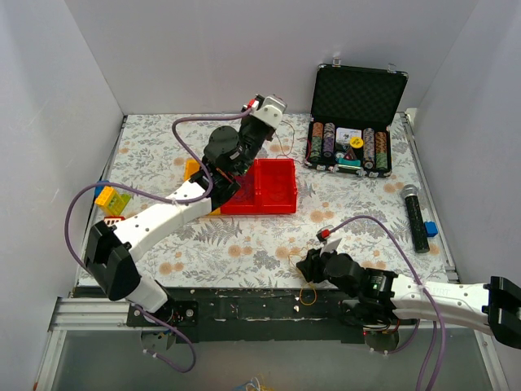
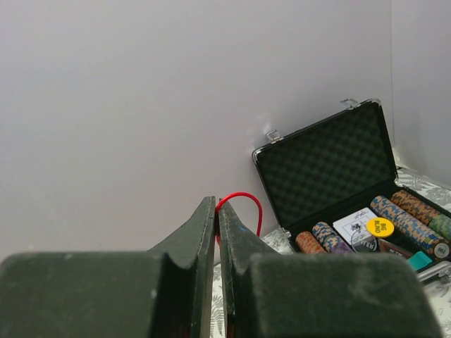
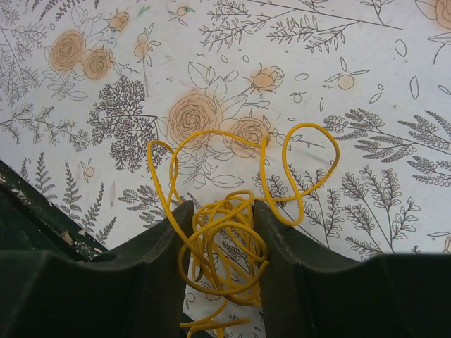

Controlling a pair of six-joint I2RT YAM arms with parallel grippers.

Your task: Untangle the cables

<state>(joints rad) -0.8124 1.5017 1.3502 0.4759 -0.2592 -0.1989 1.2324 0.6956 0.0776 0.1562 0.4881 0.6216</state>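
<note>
My left gripper [image 1: 277, 110] is raised near the back wall, above the red bin. In the left wrist view it [image 2: 215, 203] is shut on a thin red cable [image 2: 246, 196], which loops out above the fingertips. My right gripper [image 1: 303, 267] is low at the table's front edge. In the right wrist view its jaws [image 3: 222, 208] press on both sides of a small tangle of yellow cable [image 3: 225, 243]. Loose yellow loops [image 3: 310, 165] spread over the flowered cloth ahead of the fingers. A yellow loop [image 1: 308, 293] hangs over the front edge.
A red bin [image 1: 264, 186] sits mid-table under the left arm. An open black case [image 1: 358, 85] with poker chips stands at the back right. A black cylinder [image 1: 415, 216] and a blue piece [image 1: 431, 229] lie at the right. Yellow blocks [image 1: 110, 197] sit at the left edge.
</note>
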